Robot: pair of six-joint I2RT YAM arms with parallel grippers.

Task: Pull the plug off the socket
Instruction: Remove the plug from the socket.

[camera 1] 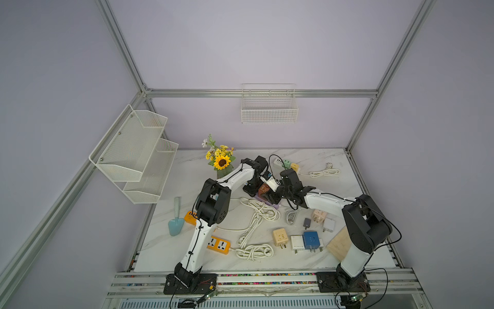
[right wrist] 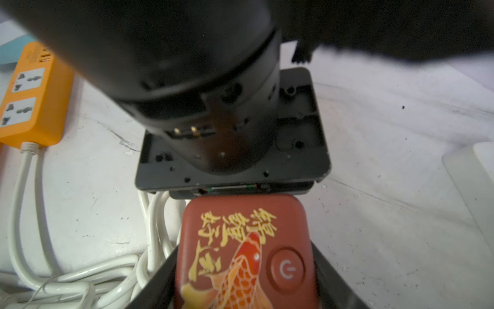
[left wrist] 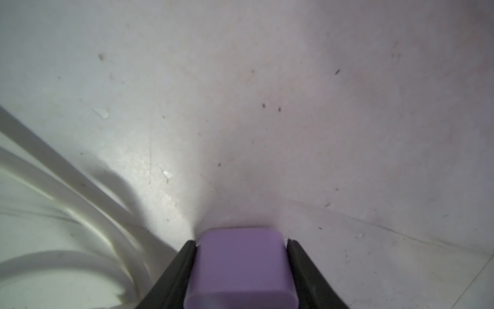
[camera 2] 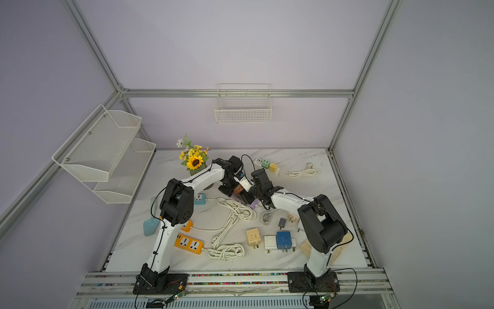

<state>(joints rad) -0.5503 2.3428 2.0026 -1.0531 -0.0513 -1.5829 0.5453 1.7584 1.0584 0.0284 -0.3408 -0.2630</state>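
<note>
The socket is a purple block (left wrist: 240, 270), and my left gripper (left wrist: 242, 242) is shut on its two sides, low over the marble table. The plug is a red cube (right wrist: 240, 251) with a gold koi print and a round power button. My right gripper (right wrist: 244, 248) is shut on it. In both top views the two grippers meet at mid-table, the left gripper (camera 1: 255, 191) facing the right gripper (camera 1: 272, 196). There the red plug (camera 1: 263, 189) sits right above the purple socket (camera 1: 270, 204). Their join is hidden by the fingers.
White coiled cords (camera 1: 256, 214) lie just in front of the grippers. An orange power strip (camera 1: 217, 244) sits front left, and cube adapters (camera 1: 280, 236) and a blue one (camera 1: 311, 239) front right. Flowers (camera 1: 220, 160) and a green-yellow strip (camera 1: 287, 163) stand at the back.
</note>
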